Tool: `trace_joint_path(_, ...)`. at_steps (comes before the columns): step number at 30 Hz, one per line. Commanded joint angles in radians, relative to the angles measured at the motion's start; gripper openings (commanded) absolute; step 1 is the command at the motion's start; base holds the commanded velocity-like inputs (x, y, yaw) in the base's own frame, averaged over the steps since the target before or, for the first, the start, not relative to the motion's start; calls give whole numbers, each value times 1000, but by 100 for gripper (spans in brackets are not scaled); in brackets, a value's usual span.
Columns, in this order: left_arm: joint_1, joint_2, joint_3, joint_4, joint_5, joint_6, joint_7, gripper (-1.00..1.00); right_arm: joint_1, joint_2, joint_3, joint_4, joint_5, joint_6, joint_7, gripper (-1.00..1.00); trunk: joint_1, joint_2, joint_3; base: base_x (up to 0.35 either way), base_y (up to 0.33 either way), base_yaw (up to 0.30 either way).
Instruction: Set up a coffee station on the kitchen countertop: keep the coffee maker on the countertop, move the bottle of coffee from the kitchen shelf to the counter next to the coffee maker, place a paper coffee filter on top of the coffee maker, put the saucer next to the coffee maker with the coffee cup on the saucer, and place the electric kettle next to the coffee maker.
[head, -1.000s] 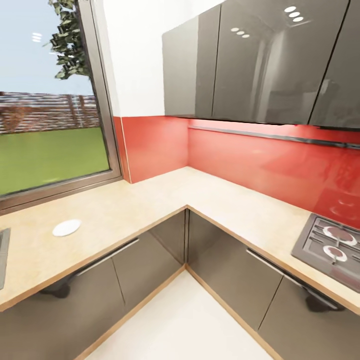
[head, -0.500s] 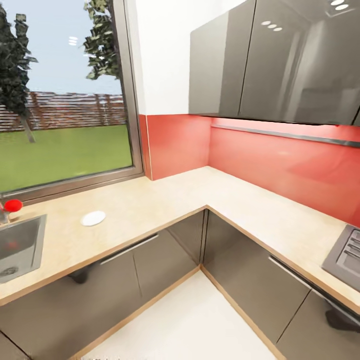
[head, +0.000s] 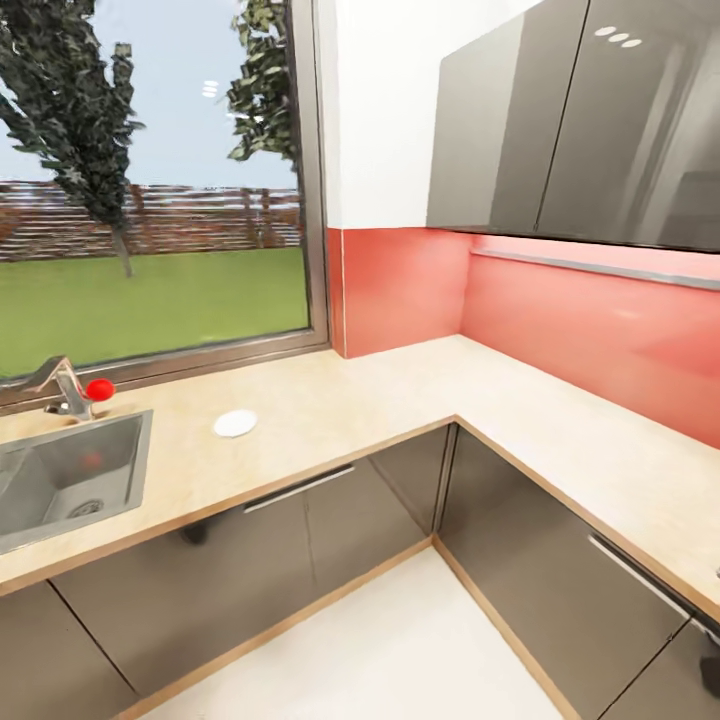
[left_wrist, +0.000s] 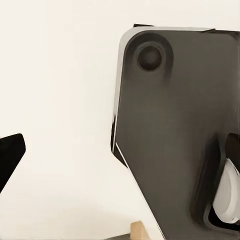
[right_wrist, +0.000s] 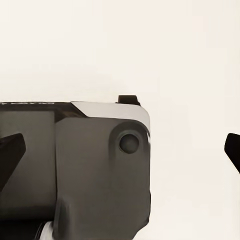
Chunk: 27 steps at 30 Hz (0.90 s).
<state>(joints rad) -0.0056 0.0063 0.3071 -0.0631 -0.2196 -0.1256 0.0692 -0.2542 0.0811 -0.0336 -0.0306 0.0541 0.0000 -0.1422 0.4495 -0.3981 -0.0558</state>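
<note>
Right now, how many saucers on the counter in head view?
1. A white saucer lies flat on the countertop below the window, to the right of the sink. Others may sit outside the frame.

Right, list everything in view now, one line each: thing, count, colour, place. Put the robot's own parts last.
countertop: one, beige, L-shaped, running under the window and along the red wall.
sink: one, steel grey, set into the countertop at the head view's left.
faucet: one, metallic, behind the sink, with a red knob.
white disc: one, white, flat on the countertop right of the sink; maybe the saucer, too small to tell.
window: one, grey frame, above the sink, showing lawn, trees and a fence.
backsplash: red, on both corner walls.
wall cabinets: glossy dark grey, upper right.
base cabinets: dark grey, under the countertop.
floor: white.
robot base: dark grey, below, in both wrist views.
</note>
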Motion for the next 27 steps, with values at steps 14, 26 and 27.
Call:
trace_joint_path(14,0,0,7,1,-11,-4,3,100,-1,0,-4,0,5,0,-3,100,1,-2,-2,0,0,282)
trace_joint_path(26,-1,0,7,1,-11,-4,3,100,0,1,-3,0,4,0,-3,100,1,-2,-2,0,0,282)
trace_joint_path(27,0,0,7,1,-11,-4,3,100,-1,1,-3,0,4,0,-3,100,1,-2,-2,0,0,282)
